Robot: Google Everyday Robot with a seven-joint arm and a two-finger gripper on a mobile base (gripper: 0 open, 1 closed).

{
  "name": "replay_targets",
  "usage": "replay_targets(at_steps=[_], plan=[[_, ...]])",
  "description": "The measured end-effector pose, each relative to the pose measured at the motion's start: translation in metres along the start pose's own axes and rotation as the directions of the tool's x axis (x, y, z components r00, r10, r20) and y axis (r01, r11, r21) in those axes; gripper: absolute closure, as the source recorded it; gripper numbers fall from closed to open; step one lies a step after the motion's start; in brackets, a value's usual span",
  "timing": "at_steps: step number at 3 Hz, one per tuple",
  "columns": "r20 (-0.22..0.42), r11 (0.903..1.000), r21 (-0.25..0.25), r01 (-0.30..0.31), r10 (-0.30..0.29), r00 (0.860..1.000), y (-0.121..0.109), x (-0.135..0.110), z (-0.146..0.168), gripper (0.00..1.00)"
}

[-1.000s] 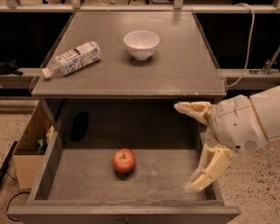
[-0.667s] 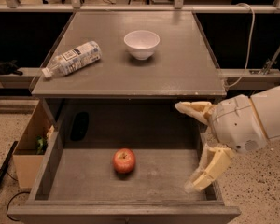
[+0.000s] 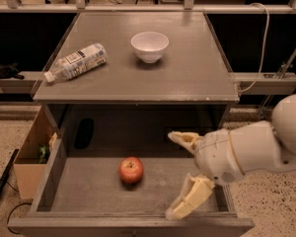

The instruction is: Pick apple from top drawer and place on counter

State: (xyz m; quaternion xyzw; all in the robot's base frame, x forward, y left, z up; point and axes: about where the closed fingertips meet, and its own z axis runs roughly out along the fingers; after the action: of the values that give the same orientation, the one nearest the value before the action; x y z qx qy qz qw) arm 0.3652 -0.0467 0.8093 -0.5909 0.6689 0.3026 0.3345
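Gripper: I see my cream-coloured two-finger gripper (image 3: 173, 176) in the lower right of the frame, over the right part of the open drawer; it is spread wide and holds nothing
Fingers: one finger (image 3: 183, 138) points left towards the drawer's back, the other (image 3: 192, 199) slants down with its tip just by the front wall
Arm: the white rounded arm (image 3: 246, 152) comes in from the right edge of the frame
Apple: the small round red apple with yellowish patches (image 3: 131, 170) sits on the drawer bottom at lower centre, left of the gripper and apart from it, level with the gap between the fingers
Drawer: the wide shallow grey wooden top drawer (image 3: 84, 194) is pulled out across the bottom of the frame, low walls on all sides
Surface: the flat grey matte surface (image 3: 192, 68) on top of the cabinet fills the upper middle of the frame
Bowl: a small white round bowl (image 3: 149, 46) stands upright on that surface, towards its back
Bottle: a clear plastic bottle with a white label (image 3: 76, 61) lies on its side at the surface's left edge, cap pointing lower left
Dark object: a black oblong thing (image 3: 84, 133) lies at the drawer's back left; I can't tell what it is
Box: a brown cardboard box (image 3: 29, 157) stands on the floor against the drawer's left wall, with something green inside
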Motion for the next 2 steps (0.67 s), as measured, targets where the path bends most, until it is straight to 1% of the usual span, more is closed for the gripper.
replay_targets(at_steps=[1, 2], plan=[[0.001, 0.9954, 0.042, -0.087, 0.087, 0.996, -0.001, 0.031, 0.042, 0.0], [0.016, 0.9818, 0.092, -0.166, 0.165, 0.986, -0.011, 0.051, 0.076, 0.0]])
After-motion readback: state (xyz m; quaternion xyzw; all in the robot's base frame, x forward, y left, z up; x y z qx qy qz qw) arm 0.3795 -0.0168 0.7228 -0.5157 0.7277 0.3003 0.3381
